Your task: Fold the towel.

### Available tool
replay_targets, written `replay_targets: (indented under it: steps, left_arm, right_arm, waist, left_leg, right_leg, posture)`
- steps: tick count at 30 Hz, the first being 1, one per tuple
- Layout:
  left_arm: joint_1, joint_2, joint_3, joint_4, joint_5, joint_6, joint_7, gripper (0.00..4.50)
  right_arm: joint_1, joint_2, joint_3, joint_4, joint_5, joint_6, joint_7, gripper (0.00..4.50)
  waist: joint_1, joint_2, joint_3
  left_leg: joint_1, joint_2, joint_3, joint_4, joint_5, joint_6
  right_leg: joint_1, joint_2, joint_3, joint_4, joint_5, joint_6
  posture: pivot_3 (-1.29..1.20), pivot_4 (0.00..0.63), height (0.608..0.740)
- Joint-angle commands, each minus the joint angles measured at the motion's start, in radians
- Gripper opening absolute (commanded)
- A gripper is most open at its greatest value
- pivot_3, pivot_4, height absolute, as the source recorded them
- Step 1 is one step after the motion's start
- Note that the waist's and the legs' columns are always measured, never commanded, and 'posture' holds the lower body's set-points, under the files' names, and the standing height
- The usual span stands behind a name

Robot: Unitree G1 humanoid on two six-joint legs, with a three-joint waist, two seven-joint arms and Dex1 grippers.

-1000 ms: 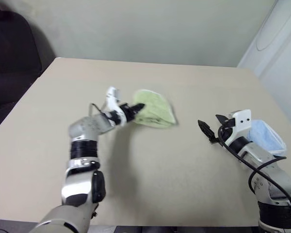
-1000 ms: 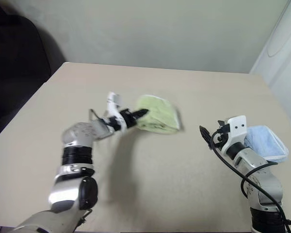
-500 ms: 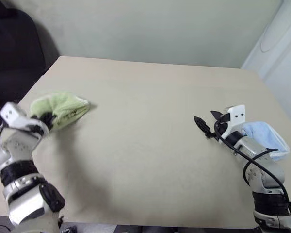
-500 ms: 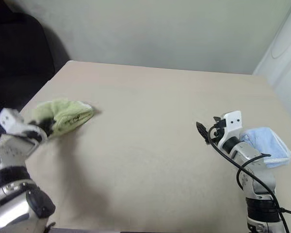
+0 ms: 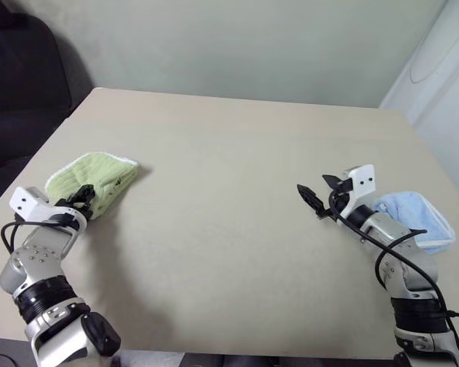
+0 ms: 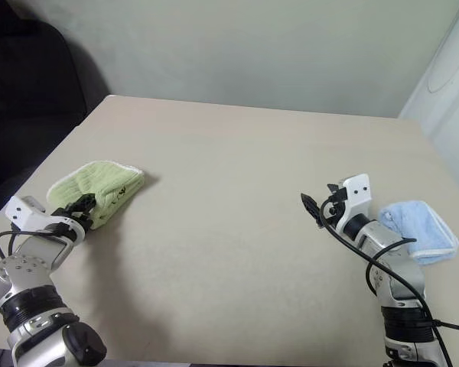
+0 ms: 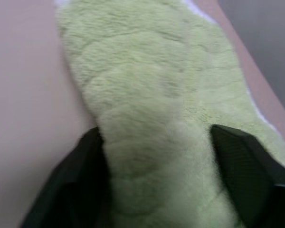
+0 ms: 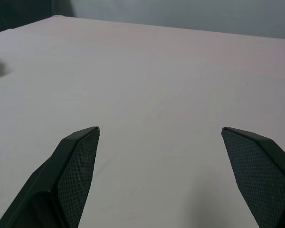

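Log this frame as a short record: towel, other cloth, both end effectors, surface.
towel: green towel, bunched, lying at the table's left edge
other cloth: light blue cloth, folded, by the right arm
left end effector: fingers spread either side of the towel's near end
right end effector: open, holding nothing, over bare table
surface: beige table

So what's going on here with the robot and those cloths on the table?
The robot is working on a light green towel, which lies bunched near the left edge of the table. Its left gripper is at the towel's near end with its fingers spread on either side of the cloth. The right gripper is open above bare table, with a light blue cloth beside that arm.
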Motion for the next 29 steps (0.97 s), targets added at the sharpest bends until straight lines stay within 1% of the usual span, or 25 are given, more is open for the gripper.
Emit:
replay_targets:
  steps: [1, 5, 9, 11, 16, 18, 20, 23, 25, 27, 29]
  left_arm:
    - [0.022, 0.018, -0.017, -0.044, -0.017, 0.001, -0.031, 4.46]
    - [0.078, 0.021, 0.002, -0.119, -0.083, 0.050, -0.067, 4.46]
    - [0.216, 0.014, 0.045, -0.264, -0.174, 0.078, -0.121, 4.46]
    - [0.292, 0.014, 0.078, -0.322, -0.205, 0.060, -0.154, 4.46]
    - [0.472, 0.049, 0.130, -0.431, -0.219, 0.000, -0.256, 4.46]
    - [0.554, 0.079, 0.118, -0.534, -0.215, -0.015, -0.323, 4.46]
    - [0.615, 0.114, 0.064, -0.627, -0.175, -0.042, -0.381, 4.46]
    - [0.657, 0.157, -0.051, -0.719, -0.129, -0.059, -0.447, 4.46]
    - [0.677, 0.195, -0.154, -0.775, -0.063, -0.080, -0.484, 4.46]
    - [0.692, 0.226, -0.285, -0.826, 0.021, -0.124, -0.527, 4.46]
    - [0.676, 0.223, -0.389, -0.847, 0.071, -0.153, -0.545, 4.46]
  right_arm:
    - [0.005, 0.007, -0.004, -0.050, -0.001, -0.015, -0.005, 4.33]
    - [0.020, 0.012, -0.010, -0.063, 0.005, -0.012, -0.005, 4.33]
    - [0.023, 0.017, -0.009, -0.066, 0.006, -0.006, -0.005, 4.33]
    - [0.020, 0.015, -0.012, -0.063, 0.013, -0.001, 0.003, 4.33]
    - [0.012, 0.002, -0.014, -0.015, 0.013, -0.010, 0.035, 4.33]
    - [0.012, -0.014, -0.032, -0.012, 0.025, -0.001, 0.052, 4.33]
    - [0.024, -0.039, -0.055, -0.029, 0.053, 0.012, 0.082, 4.33]
    - [0.062, -0.077, -0.080, -0.051, 0.075, 0.008, 0.119, 4.33]
    - [0.091, -0.101, -0.096, -0.073, 0.085, 0.006, 0.140, 4.33]
    - [0.124, -0.125, -0.113, -0.100, 0.092, 0.001, 0.157, 4.33]
    - [0.154, -0.143, -0.128, -0.119, 0.097, -0.007, 0.168, 4.33]
  waist:
    - [0.000, 0.000, 0.000]
    - [-0.002, 0.000, 0.000]
    - [-0.007, 0.000, 0.000]
    - [-0.008, -0.001, -0.001]
    - [-0.011, 0.000, 0.000]
    - [-0.010, -0.001, 0.000]
    - [-0.007, -0.001, -0.001]
    - [0.005, 0.000, 0.000]
    - [0.007, 0.001, -0.001]
    - [0.006, 0.001, -0.002]
    - [0.005, 0.000, -0.002]
  left_leg:
    - [0.000, 0.000, 0.000, 0.000, -0.001, 0.001]
    - [0.000, 0.000, 0.000, 0.000, -0.001, 0.001]
    - [-0.001, 0.000, 0.000, 0.000, -0.001, -0.002]
    - [-0.001, 0.001, -0.001, 0.000, -0.005, -0.002]
    - [-0.001, 0.001, -0.002, 0.000, -0.007, -0.004]
    - [-0.001, 0.001, -0.003, 0.000, -0.008, -0.005]
    - [-0.002, 0.001, -0.006, 0.000, -0.008, -0.005]
    - [-0.002, 0.000, -0.011, 0.001, -0.008, -0.004]
    - [-0.002, -0.001, -0.012, 0.001, -0.008, -0.004]
    - [-0.002, 0.000, -0.012, 0.001, -0.009, -0.004]
    - [-0.003, 0.000, -0.012, 0.001, -0.009, -0.005]
  right_leg:
    - [0.000, 0.000, 0.000, 0.000, 0.000, 0.000]
    - [0.000, 0.000, 0.000, 0.000, 0.000, 0.000]
    - [0.000, 0.000, 0.000, -0.001, 0.000, -0.001]
    - [-0.001, 0.001, 0.000, -0.001, -0.001, -0.001]
    - [-0.001, 0.002, 0.000, 0.000, -0.002, -0.002]
    - [-0.002, 0.002, 0.000, 0.000, -0.003, -0.004]
    - [-0.004, 0.003, 0.000, 0.000, -0.005, -0.006]
    - [-0.004, 0.004, 0.001, 0.000, -0.010, -0.014]
    - [-0.003, 0.004, 0.001, 0.000, -0.011, -0.015]
    - [-0.003, 0.004, 0.001, 0.000, -0.011, -0.015]
    - [-0.002, 0.004, 0.001, 0.001, -0.011, -0.015]
  posture:
    - [0.00, 0.150, 0.740]
    - [0.00, 0.150, 0.740]
    - [0.00, 0.150, 0.740]
    - [0.00, 0.150, 0.740]
    - [0.00, 0.150, 0.740]
    - [0.00, 0.150, 0.740]
    - [0.00, 0.150, 0.740]
    - [0.00, 0.150, 0.740]
    - [0.00, 0.150, 0.740]
    - [0.00, 0.150, 0.740]
    - [0.00, 0.150, 0.740]
